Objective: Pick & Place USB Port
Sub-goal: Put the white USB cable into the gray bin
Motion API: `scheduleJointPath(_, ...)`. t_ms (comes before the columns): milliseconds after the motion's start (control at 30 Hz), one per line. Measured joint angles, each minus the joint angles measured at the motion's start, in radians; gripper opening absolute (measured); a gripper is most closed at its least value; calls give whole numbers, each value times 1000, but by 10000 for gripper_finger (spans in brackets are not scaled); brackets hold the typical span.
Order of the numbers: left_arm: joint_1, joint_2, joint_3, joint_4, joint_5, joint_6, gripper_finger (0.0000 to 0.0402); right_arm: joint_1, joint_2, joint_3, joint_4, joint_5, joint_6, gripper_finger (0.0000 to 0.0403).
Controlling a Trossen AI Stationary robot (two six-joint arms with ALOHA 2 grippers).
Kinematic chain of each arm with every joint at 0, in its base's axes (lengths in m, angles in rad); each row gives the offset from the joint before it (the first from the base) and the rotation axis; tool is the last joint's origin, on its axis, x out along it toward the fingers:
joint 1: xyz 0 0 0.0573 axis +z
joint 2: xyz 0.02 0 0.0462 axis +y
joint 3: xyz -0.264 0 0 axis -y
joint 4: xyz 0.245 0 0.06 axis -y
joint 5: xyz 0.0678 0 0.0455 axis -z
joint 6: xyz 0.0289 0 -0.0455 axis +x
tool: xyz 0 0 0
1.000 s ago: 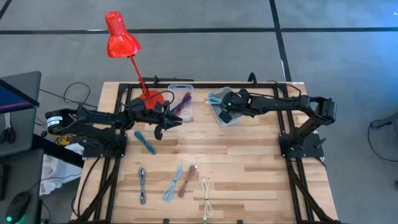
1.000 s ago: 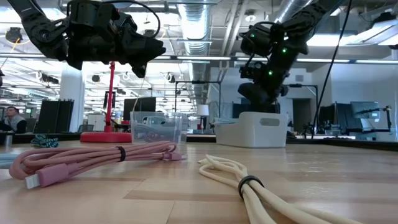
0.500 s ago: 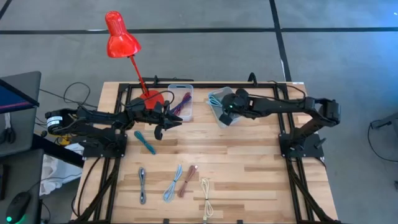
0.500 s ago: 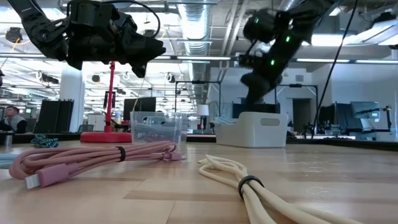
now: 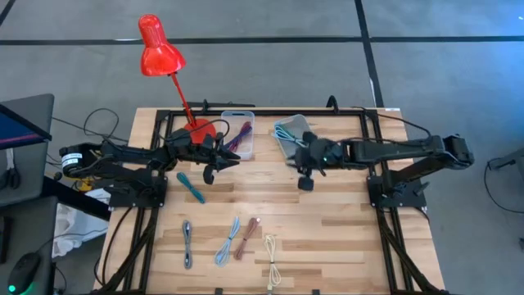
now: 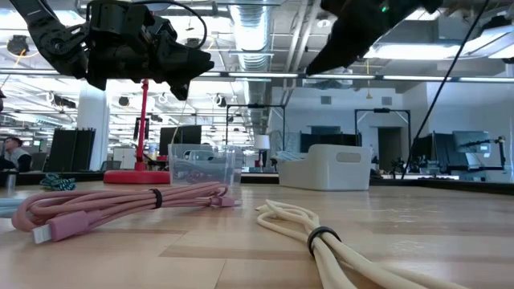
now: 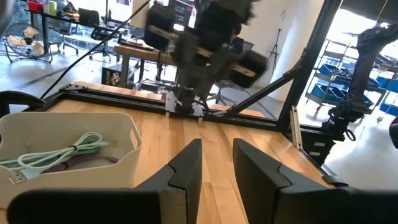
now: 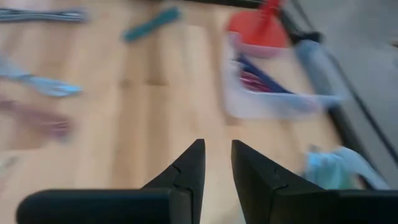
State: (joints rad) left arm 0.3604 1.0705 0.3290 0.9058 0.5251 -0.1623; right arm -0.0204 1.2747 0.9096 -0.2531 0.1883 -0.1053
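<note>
Several bundled USB cables lie on the wooden table: a teal one [image 5: 191, 186], and near the front edge a grey one [image 5: 187, 243], a light blue one [image 5: 228, 240], a pink one [image 5: 246, 238] and a cream one [image 5: 272, 260]. A white bin [image 5: 291, 135] at the back holds a green-white cable [image 7: 62, 149]. A clear bin [image 5: 240, 135] holds red and dark cables. My right gripper [image 5: 304, 180] hangs open and empty over bare wood in front of the white bin, slanting down. My left gripper [image 5: 229, 160] hovers open and empty in front of the clear bin.
A red desk lamp [image 5: 160, 49] stands at the back left, its base [image 5: 199, 127] beside the clear bin. A black frame rail [image 5: 270, 111] runs along the far edge. Bare wood lies in the table's middle between the bins and the front row of cables.
My right gripper has left the white bin, rising and swinging toward the table's near edge, and now hangs over bare wood in front of the bin. Its wrist has turned on the way. In the low view it has climbed to the picture's top.
</note>
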Motion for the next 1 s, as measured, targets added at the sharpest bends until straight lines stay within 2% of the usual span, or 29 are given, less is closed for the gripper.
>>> scheduleJointPath(200, 0, 0, 0, 0, 0, 0, 90, 126, 26, 0, 8, -18, 0, 72)
scheduleJointPath(467, 0, 0, 0, 0, 0, 0, 90, 248, 151, 0, 102, -112, -3, 72)
scheduleJointPath(667, 0, 0, 0, 0, 0, 0, 90, 286, 254, 0, 156, -123, -76, 72)
scheduleJointPath(1000, 0, 0, 0, 0, 0, -43, 90, 290, 431, 124, 183, -313, 1, 72)
